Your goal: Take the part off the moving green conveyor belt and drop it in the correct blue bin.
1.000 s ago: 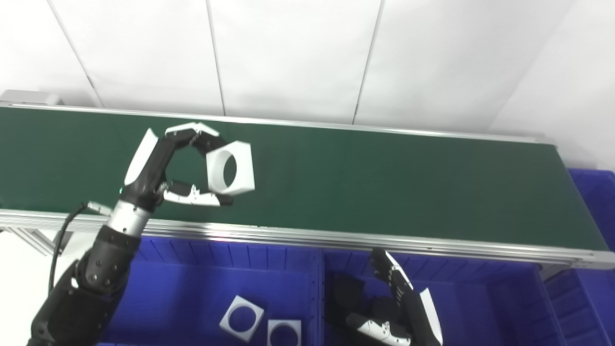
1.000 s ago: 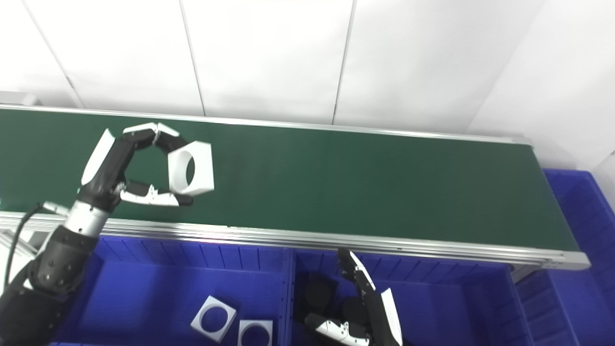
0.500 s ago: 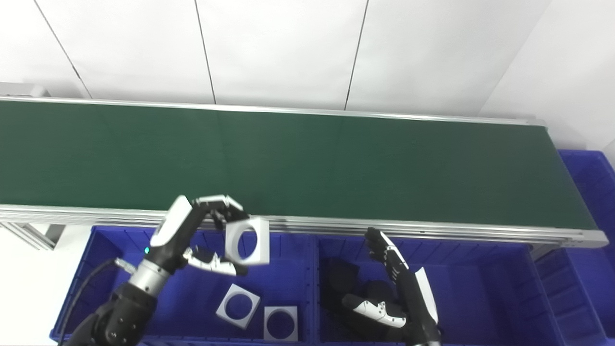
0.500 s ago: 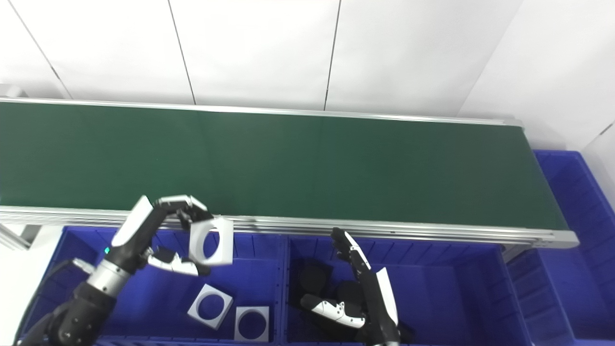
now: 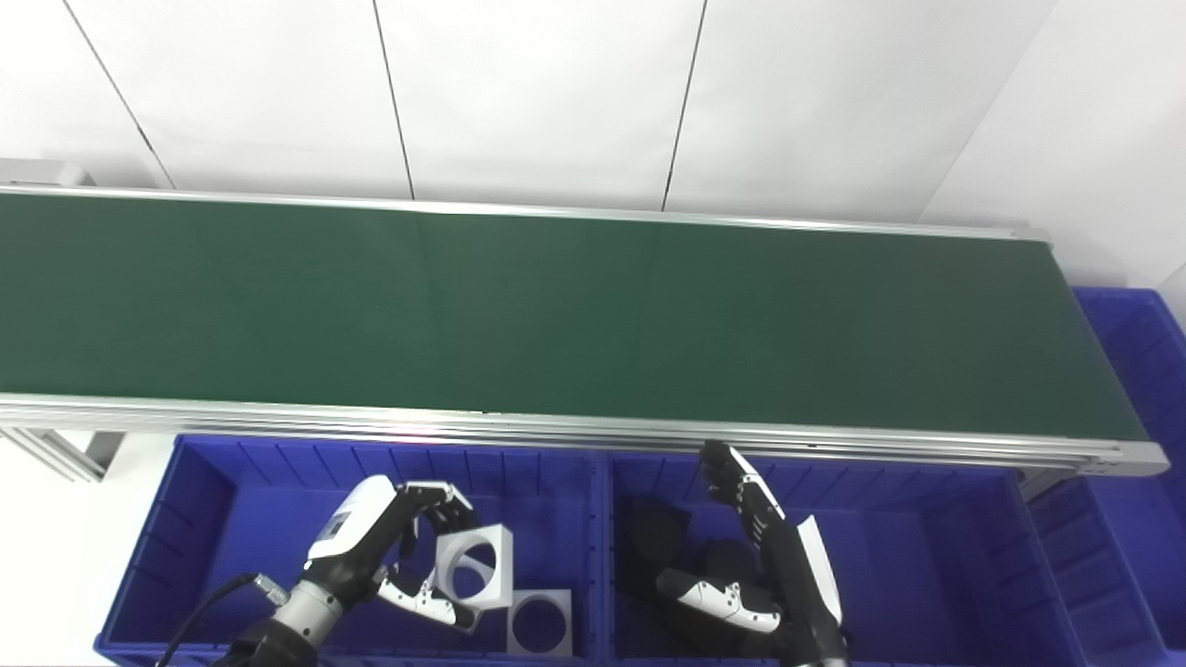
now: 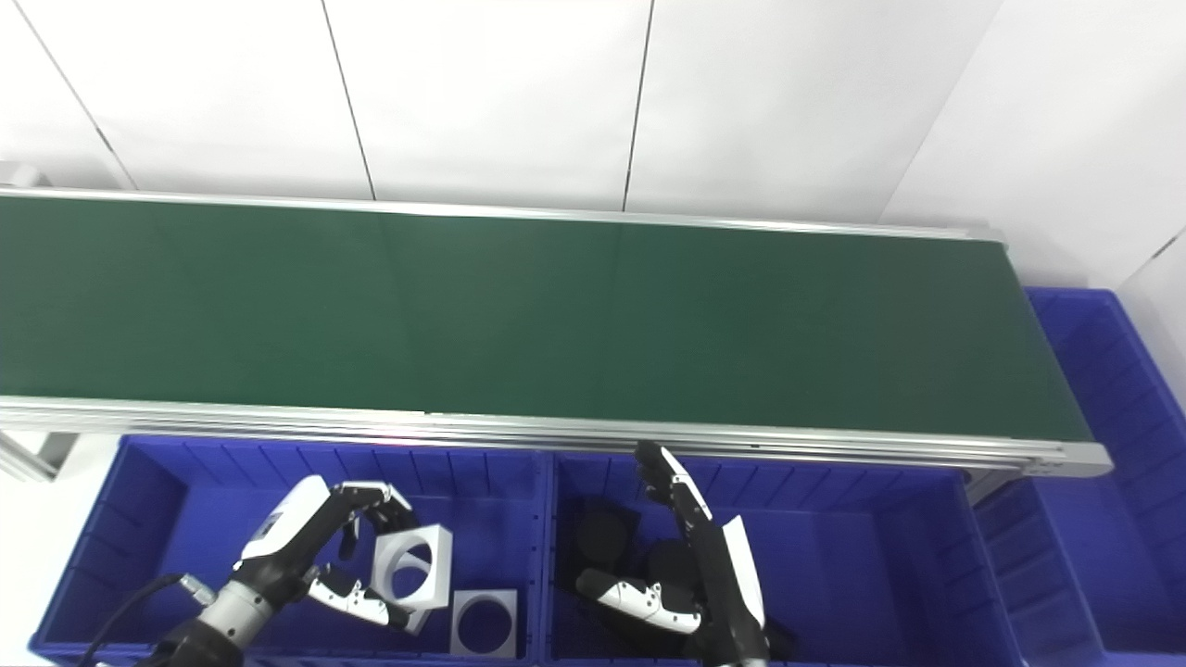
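The green conveyor belt point(image 5: 593, 315) carries no part. My left hand point(image 5: 389, 547) is down inside the left blue bin point(image 5: 232, 519). Its fingers and thumb are closed on a white square part with a round hole point(image 5: 505, 572), held tilted just above the bin floor. Another white square part point(image 5: 563, 600) lies flat beside it in the same bin. My right hand point(image 5: 778, 574) is open, fingers pointing up, inside the right blue bin point(image 5: 927, 556), over several black parts point(image 5: 653, 547).
The belt's metal front rail point(image 5: 593, 435) runs just above both bins. A third blue bin point(image 5: 1140, 371) stands past the belt's right end. A white panelled wall is behind the belt.
My left hand carried the white part off the belt, over the front rail and down into the left bin. The camera tilted down. The right hand barely moved.
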